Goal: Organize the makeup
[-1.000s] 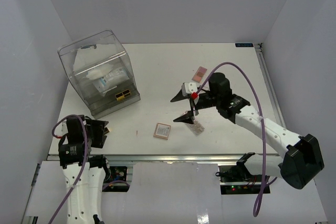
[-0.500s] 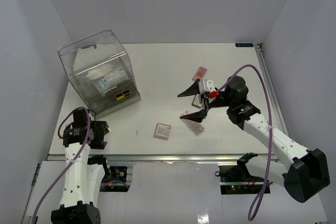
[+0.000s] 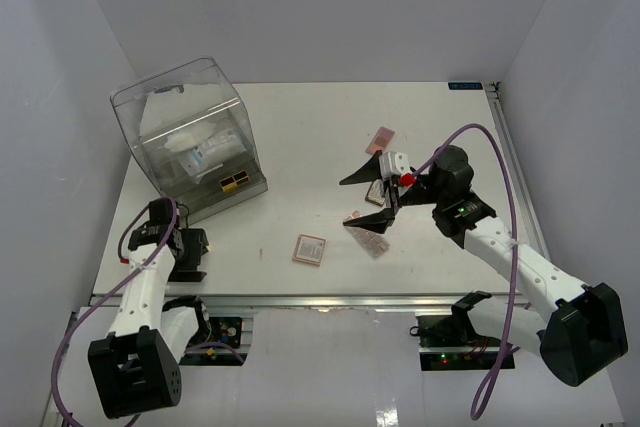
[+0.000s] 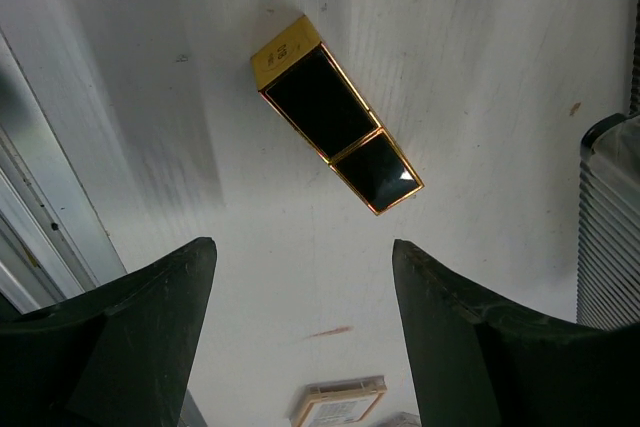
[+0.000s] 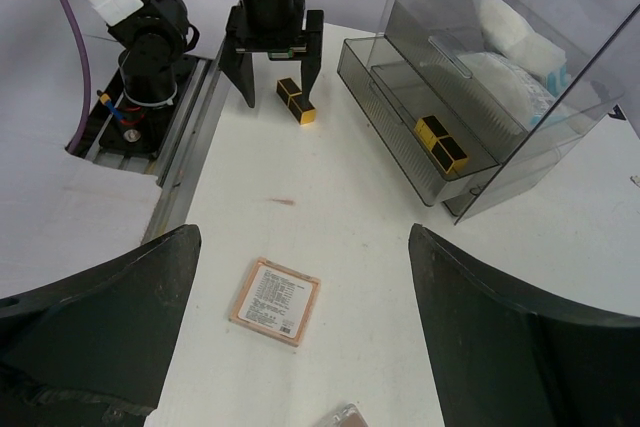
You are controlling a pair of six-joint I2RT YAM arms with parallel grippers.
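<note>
My left gripper point(image 3: 190, 250) is open low over the table's near left, by the clear box. In the left wrist view point(image 4: 302, 247) a black-gold palette point(image 4: 335, 127) lies flat just ahead of its fingertips, untouched. My right gripper point(image 3: 358, 202) hangs open and empty above mid-table point(image 5: 302, 237). A pink square palette point(image 3: 310, 248) lies label up below it point(image 5: 275, 299). A pink strip with a clear sachet point(image 3: 368, 237), a brown palette point(image 3: 377, 193) and a pink palette point(image 3: 381, 139) lie close by. A second black-gold palette point(image 3: 236, 182) sits in the box's lower tray point(image 5: 440, 144).
The big clear plastic box point(image 3: 190, 137) stands at the back left with white-blue sachets point(image 3: 205, 152) inside; its ribbed grey edge point(image 4: 610, 217) is right of my left gripper. The table's near rail point(image 3: 300, 299) runs just behind the left gripper.
My right gripper moved right and back a second ago and has held still since. My left arm has stretched forward and lowered, with its gripper staying by the box's front corner.
</note>
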